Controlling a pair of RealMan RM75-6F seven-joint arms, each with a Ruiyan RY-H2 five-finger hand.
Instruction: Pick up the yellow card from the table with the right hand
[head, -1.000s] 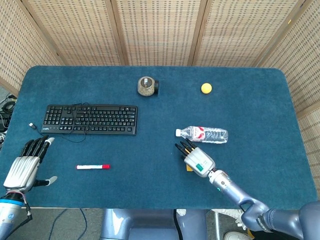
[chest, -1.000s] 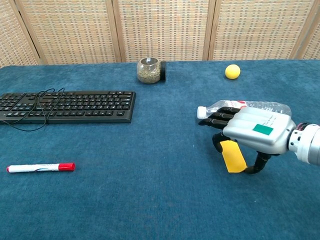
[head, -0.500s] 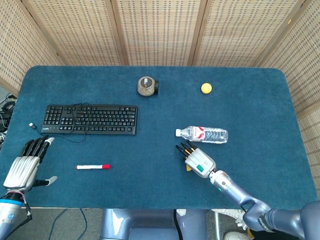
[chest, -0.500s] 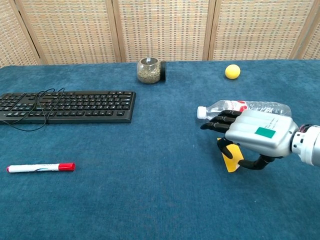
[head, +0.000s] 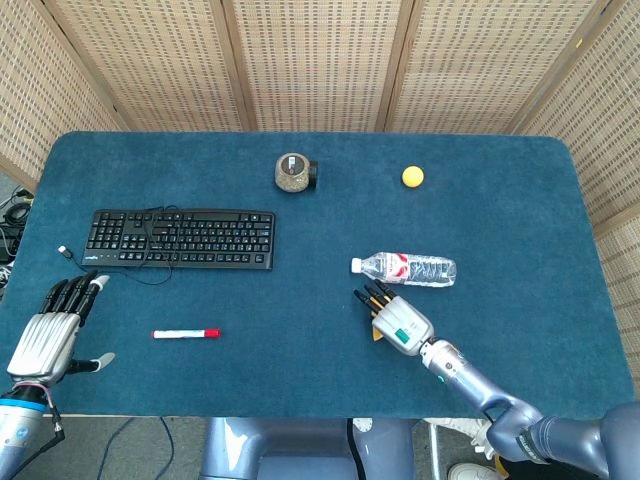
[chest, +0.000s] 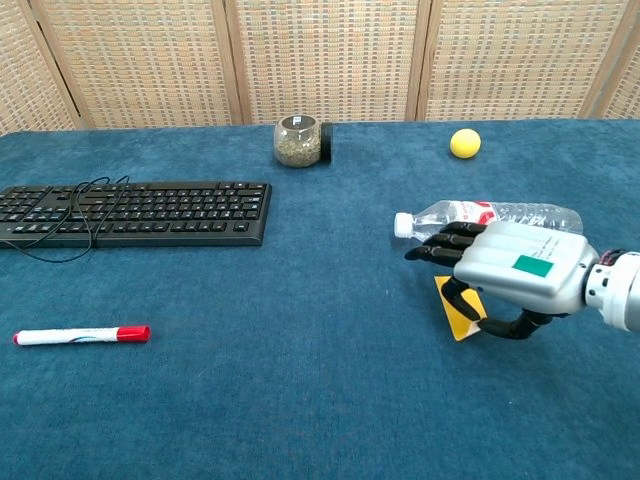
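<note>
The yellow card (chest: 453, 314) is tilted up on edge under my right hand (chest: 515, 275), pinched between the thumb and the curled dark fingers (chest: 442, 243). In the head view only a sliver of the card (head: 375, 335) shows beside the right hand (head: 398, 322), which sits just in front of the water bottle. My left hand (head: 45, 335) is held above the table's front left edge with its fingers stretched out and nothing in it.
A water bottle (chest: 490, 215) lies just behind the right hand. A black keyboard (head: 180, 238) and a red-capped marker (head: 186, 333) lie on the left. A jar (head: 293, 172) and a yellow ball (head: 412, 177) stand at the back.
The card went from lying nearly flat under the right hand to tilted up between thumb and fingers; the hand shifted slightly right. The left hand stayed still.
</note>
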